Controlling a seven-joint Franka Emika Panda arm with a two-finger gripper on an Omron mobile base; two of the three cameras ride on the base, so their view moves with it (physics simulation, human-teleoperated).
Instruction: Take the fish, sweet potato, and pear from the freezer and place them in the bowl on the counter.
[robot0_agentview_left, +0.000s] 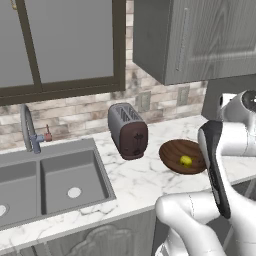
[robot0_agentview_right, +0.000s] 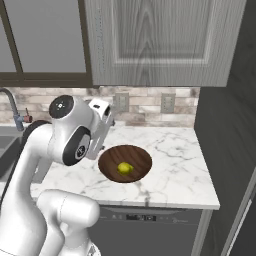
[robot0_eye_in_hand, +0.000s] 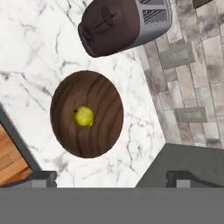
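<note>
Inside the bowl (robot0_eye_in_hand: 86, 114), near its middle, the pear (robot0_eye_in_hand: 83, 116) lies loose: smooth, round, apt to roll. Your gripper (robot0_eye_in_hand: 111, 178) hangs above, jaws spread, empty.

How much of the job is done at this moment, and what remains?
Done: the pear lies in the bowl on the counter. In hand: nothing; the gripper hangs open above the bowl, its fingertips wide apart. Left: no fish or sweet potato is in the bowl, so both must come from the freezer.
</note>
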